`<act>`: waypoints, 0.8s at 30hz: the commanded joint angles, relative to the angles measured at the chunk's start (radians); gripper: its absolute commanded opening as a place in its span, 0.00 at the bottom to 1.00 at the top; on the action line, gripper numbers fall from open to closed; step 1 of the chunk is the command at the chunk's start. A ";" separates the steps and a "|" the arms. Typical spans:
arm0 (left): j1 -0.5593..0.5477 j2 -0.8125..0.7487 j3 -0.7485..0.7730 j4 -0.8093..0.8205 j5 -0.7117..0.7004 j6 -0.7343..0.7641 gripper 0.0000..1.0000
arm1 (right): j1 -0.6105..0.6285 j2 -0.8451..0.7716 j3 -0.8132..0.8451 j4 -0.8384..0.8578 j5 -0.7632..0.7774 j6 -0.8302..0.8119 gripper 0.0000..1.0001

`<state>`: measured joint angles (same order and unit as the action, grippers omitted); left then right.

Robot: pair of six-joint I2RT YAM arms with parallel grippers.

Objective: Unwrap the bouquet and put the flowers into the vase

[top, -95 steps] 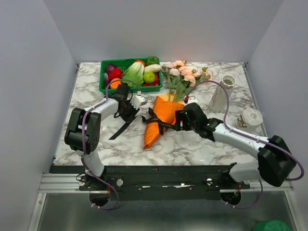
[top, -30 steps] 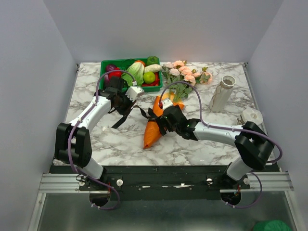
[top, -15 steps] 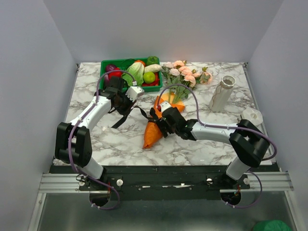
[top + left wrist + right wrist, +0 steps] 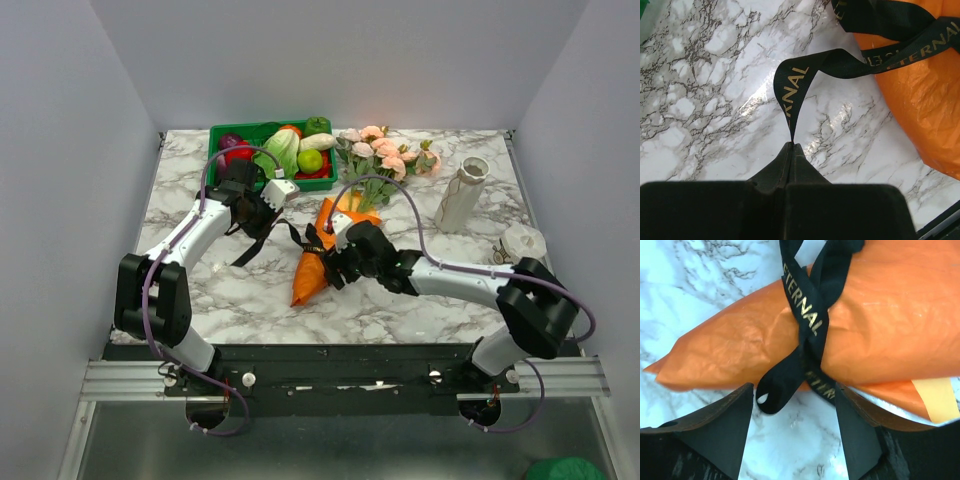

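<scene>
The bouquet lies mid-table, its orange paper cone (image 4: 306, 276) (image 4: 880, 325) pointing toward the near edge. The peach-pink flowers (image 4: 386, 150) fan out at the far end. A black ribbon (image 4: 296, 236) (image 4: 810, 320) printed with gold letters is still knotted round the cone. My left gripper (image 4: 264, 226) (image 4: 791, 144) is shut on one ribbon tail (image 4: 795, 85), which rises slack from its tips. My right gripper (image 4: 334, 264) (image 4: 792, 390) stands open beside the cone, its jaws either side of a hanging ribbon loop (image 4: 775, 390). The cream ribbed vase (image 4: 460, 196) stands upright at the far right.
A green tray (image 4: 214, 172) of plastic vegetables sits at the far left, just behind my left arm. A squat white roll (image 4: 522, 243) lies near the right edge, beyond my right forearm. Grey walls close in both sides.
My right gripper's jaws have narrowed around the ribbon loop. The cone's pointed end has swung slightly left. The left arm has risen.
</scene>
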<state>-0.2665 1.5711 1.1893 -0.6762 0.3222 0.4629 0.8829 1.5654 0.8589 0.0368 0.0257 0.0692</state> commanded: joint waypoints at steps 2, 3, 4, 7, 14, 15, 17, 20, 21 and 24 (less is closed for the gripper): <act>0.003 -0.006 0.030 0.015 -0.025 -0.009 0.01 | -0.113 -0.145 -0.103 0.032 -0.047 0.078 0.74; 0.003 -0.006 0.032 0.017 -0.025 -0.012 0.01 | -0.131 -0.149 -0.106 -0.003 -0.047 0.081 0.74; 0.003 -0.006 0.030 0.017 -0.025 -0.012 0.01 | -0.160 -0.151 -0.097 -0.024 -0.044 0.083 0.74; 0.003 -0.005 0.029 0.018 -0.018 -0.020 0.02 | -0.165 -0.143 -0.095 -0.077 -0.032 0.064 0.77; 0.003 0.001 0.027 0.020 -0.017 -0.020 0.02 | -0.165 -0.038 -0.064 -0.103 0.014 0.032 0.79; 0.003 0.003 0.027 0.018 -0.017 -0.020 0.02 | -0.164 -0.028 -0.058 -0.097 0.013 0.024 0.79; 0.003 0.006 0.029 0.015 -0.017 -0.020 0.02 | -0.163 -0.012 -0.052 -0.098 0.019 0.006 0.79; 0.003 0.007 0.032 0.015 -0.015 -0.017 0.03 | -0.163 0.021 -0.041 -0.104 0.039 -0.009 0.79; 0.003 0.007 0.032 0.015 -0.015 -0.017 0.03 | -0.162 0.033 -0.038 -0.100 0.051 -0.008 0.80; 0.003 0.012 0.036 0.015 -0.011 -0.020 0.03 | -0.153 0.056 -0.032 -0.083 0.103 -0.017 0.80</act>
<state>-0.2668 1.5723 1.1954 -0.6682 0.3134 0.4511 0.7158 1.5890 0.7891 -0.0528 0.0483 0.0818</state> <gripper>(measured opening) 0.028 0.794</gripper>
